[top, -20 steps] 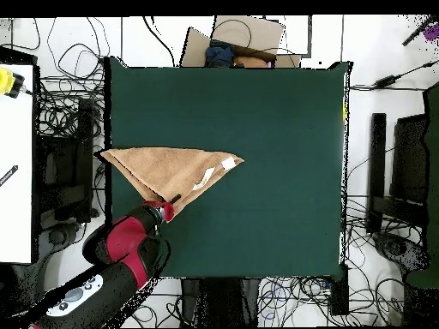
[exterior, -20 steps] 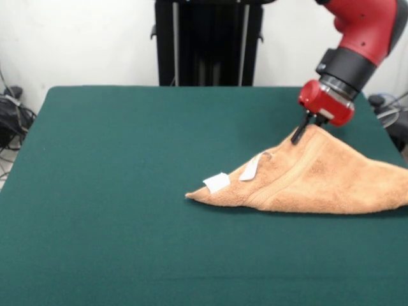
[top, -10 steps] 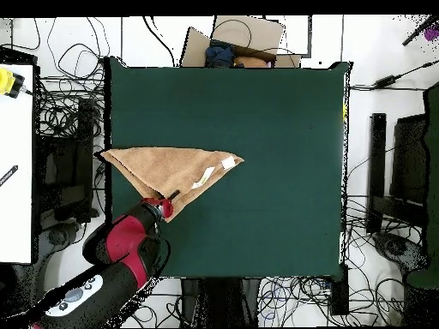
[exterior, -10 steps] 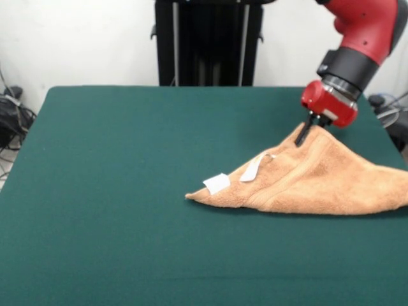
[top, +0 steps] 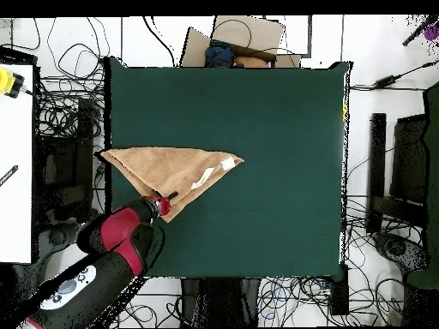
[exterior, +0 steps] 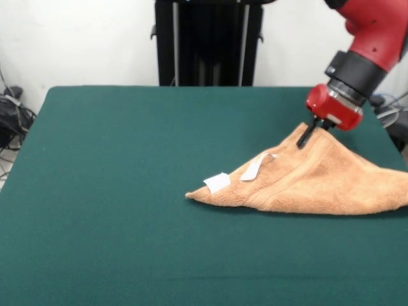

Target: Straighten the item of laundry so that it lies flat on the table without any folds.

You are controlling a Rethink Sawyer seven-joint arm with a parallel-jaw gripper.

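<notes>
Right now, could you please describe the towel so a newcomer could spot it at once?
On the dark green table, look beneath the red arm's gripper. The orange-tan towel lies there folded into a triangle, the only cloth item, with two small white tags near its pointed corner.

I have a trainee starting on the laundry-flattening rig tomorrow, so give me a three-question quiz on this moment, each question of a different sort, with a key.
1. True or false: the towel already lies flat as a full rectangle on the table.
2. Multiple choice: in the front view, the gripper is at the towel's
A. corner with the white tags
B. raised peak on its far side
C. near straight edge
3. Fill in: two white ___ sit near the towel's pointed left end in the front view.

Key:
1. False; it is folded into a triangle.
2. B
3. tags
</notes>
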